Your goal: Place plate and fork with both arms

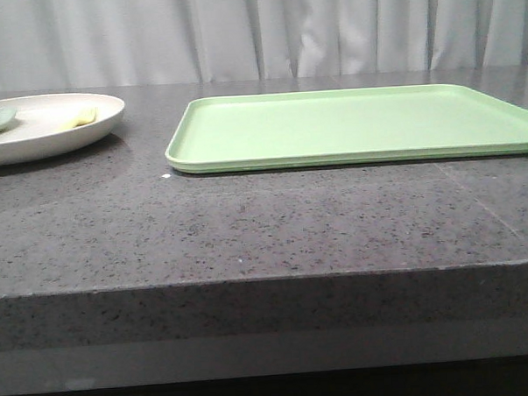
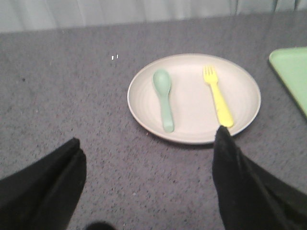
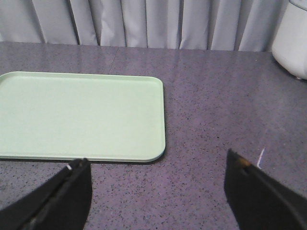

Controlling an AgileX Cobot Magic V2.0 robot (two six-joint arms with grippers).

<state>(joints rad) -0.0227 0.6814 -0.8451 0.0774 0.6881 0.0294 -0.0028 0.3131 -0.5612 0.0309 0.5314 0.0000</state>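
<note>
The plate [image 1: 33, 138] sits left of the tray [image 1: 357, 128] on the tabletop [image 1: 248, 225]. The fork [image 2: 217, 96] and spoon [image 2: 164, 98] lie side by side in the plate.

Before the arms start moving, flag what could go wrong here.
1. The fork and spoon lie loose in the plate; tilting it during a lift would likely slide them off.
2. The open left tool is well above the fork but could nudge it on the way down.

The surface [image 1: 248, 225] looks like dark speckled stone, smooth with a faint sheen. The plate [image 2: 192, 129] is matt cream; the fork [image 2: 218, 98], spoon [image 2: 165, 103] and green tray [image 1: 357, 124] look like smooth matt plastic
</note>
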